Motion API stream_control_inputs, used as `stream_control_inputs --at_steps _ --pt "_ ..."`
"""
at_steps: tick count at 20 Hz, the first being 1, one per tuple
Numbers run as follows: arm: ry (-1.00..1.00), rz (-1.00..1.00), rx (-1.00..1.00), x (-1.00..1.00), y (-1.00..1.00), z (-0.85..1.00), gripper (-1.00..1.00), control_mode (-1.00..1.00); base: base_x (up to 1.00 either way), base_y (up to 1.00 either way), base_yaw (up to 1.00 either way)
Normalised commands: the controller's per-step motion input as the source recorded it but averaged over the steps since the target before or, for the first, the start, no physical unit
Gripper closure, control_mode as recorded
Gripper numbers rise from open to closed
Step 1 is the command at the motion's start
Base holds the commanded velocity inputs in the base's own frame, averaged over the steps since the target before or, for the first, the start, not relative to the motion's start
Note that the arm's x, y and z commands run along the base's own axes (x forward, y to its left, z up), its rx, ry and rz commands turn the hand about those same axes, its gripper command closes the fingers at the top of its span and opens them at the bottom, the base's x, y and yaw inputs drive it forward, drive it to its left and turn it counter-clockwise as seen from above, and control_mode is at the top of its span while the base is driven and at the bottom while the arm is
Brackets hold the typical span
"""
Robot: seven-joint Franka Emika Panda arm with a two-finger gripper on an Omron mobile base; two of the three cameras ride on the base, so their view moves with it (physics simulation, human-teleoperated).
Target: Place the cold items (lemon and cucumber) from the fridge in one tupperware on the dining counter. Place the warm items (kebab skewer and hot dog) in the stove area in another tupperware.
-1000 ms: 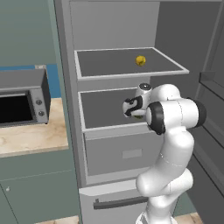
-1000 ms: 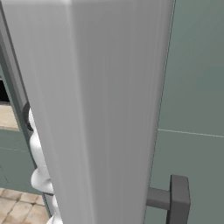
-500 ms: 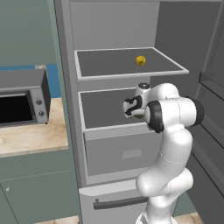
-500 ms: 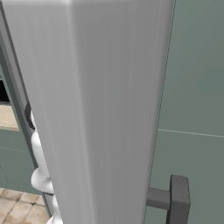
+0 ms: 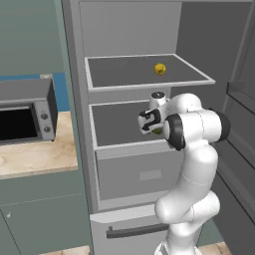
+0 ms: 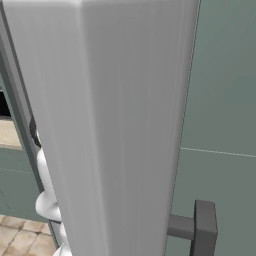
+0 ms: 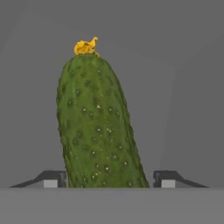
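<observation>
The hand (image 7: 107, 178) reaches into the open fridge (image 5: 149, 164), fingertips (image 7: 50, 179) flanking the cucumber (image 7: 98, 127) on the middle shelf (image 5: 112, 127); whether they grip it is unclear. Beyond, on the upper shelf, sits the lemon (image 5: 160, 68).

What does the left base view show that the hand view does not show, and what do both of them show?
Left base view alone: the lemon on the fridge's upper shelf, the microwave on the counter, and the drawer under the lower shelf. Hand view alone: the cucumber's yellow flower tip and the fingertips flanking it, small gaps visible. Both: the cucumber and the gripper.
</observation>
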Motion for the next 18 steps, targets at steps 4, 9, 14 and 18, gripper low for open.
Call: stream_control_inputs --at_steps 4,9,14,18 --pt "0.03 0.00 -0.03 -0.01 0.01 -0.16 1.00 -1.00 0.00 0.00 0.00" --pt "-0.31 0.01 0.00 -0.56 0.00 -0.08 1.00 -1.00 0.00 0.00 0.00" --pt "-0.57 0.01 0.00 -0.96 0.01 0.00 1.00 -1.00 0.00 0.00 0.00" --pt "-0.28 -0.01 0.05 -1.00 0.01 0.22 1.00 -1.00 0.00 0.00 0.00"
